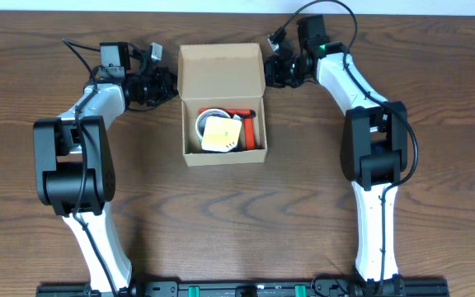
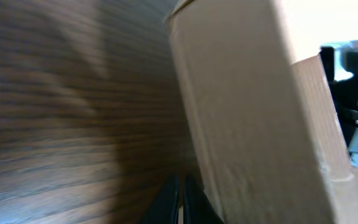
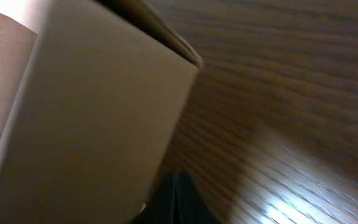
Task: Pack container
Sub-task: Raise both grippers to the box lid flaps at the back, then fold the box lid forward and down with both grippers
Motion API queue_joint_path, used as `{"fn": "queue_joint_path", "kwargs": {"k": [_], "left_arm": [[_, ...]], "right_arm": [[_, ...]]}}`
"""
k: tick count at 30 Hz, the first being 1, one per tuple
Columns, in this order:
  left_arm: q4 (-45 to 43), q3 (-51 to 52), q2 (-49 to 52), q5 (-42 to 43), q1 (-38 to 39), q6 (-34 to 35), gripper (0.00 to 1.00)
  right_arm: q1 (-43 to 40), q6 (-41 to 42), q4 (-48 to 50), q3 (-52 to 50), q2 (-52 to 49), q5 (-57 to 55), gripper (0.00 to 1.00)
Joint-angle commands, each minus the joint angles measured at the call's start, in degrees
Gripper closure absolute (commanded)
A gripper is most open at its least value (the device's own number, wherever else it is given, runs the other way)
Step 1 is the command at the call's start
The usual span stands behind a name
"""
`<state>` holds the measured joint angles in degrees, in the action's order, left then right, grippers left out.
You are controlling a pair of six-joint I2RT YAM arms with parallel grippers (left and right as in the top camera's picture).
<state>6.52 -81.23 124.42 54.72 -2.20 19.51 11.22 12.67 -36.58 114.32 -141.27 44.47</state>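
Observation:
The tan cardboard container (image 1: 223, 154) sits open at the table's middle, its lid flap (image 1: 221, 73) standing up at the back. Inside lie a white roll (image 1: 209, 117), a pale yellow flat item (image 1: 222, 134) and a red item (image 1: 245, 120). My left gripper (image 1: 170, 84) is shut and empty, its tips at the lid's left edge. My right gripper (image 1: 270, 74) is shut and empty at the lid's right edge. The left wrist view shows the box wall (image 2: 247, 112) close beside my shut fingers (image 2: 180, 202). The right wrist view shows the box wall (image 3: 92, 124) beside my shut fingers (image 3: 174, 196).
Brown wooden table (image 1: 435, 206) all round the box. Both arm bases stand at the front edge, left (image 1: 72, 165) and right (image 1: 378, 157). Cables trail behind both wrists at the table's back.

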Motion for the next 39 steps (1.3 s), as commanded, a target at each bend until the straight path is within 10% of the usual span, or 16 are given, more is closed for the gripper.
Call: {"fn": "queue_joint_path", "kwargs": {"k": [1,28,39], "left_arm": [[-0.6,-0.6,0.5,5.4,-0.2,0.2,0.94],[0.3,-4.1,-13.3,8.6,0.0,-5.3,0.94],[23.3,-4.1,-19.9,4.3,1.6,-23.1,0.94]], "right_arm": [[-0.1,0.3,0.9,-0.1,-1.4,6.3,0.99],[-2.1,-9.9,1.8,0.0,10.9,7.6,0.99],[0.5,-23.3,-20.1,0.0,18.4,-6.0,0.99]]}}
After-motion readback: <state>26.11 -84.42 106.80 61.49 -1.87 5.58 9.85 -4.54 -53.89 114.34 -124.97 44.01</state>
